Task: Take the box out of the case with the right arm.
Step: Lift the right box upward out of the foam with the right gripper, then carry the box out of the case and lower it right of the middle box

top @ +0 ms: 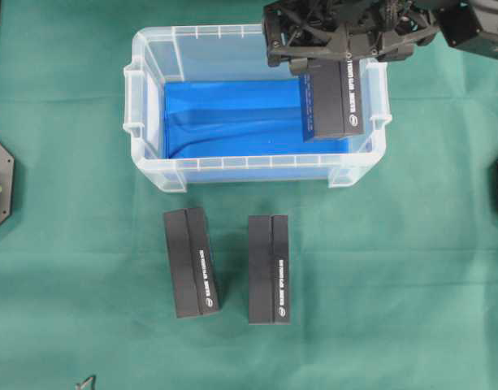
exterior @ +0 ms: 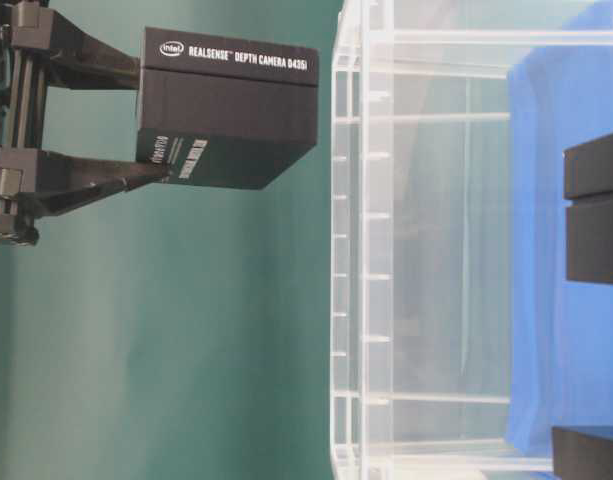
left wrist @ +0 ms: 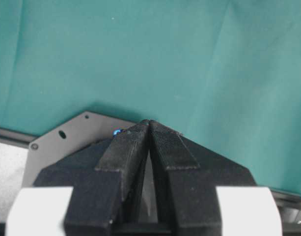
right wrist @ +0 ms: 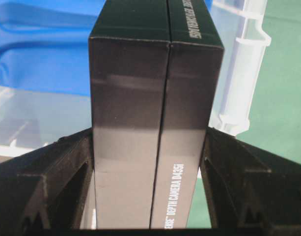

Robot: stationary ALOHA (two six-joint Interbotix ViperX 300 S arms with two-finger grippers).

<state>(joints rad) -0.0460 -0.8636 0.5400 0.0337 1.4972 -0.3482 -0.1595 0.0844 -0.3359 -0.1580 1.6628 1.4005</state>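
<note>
You had the right gripper (right wrist: 150,196) clamped on the box (top: 334,97) by its long sides, box at upper right of the overhead frame, lifted above the case (top: 151,175) rim, probably to clear the wall; left gripper (left wrist: 149,129) was closed, parked.

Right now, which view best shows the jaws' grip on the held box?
Right wrist view: both jaws of the right gripper press the box from either side. The table-level view shows the box clamped, raised beside the case. Overhead, the arm hides the jaws. The left wrist view shows no box.
</note>
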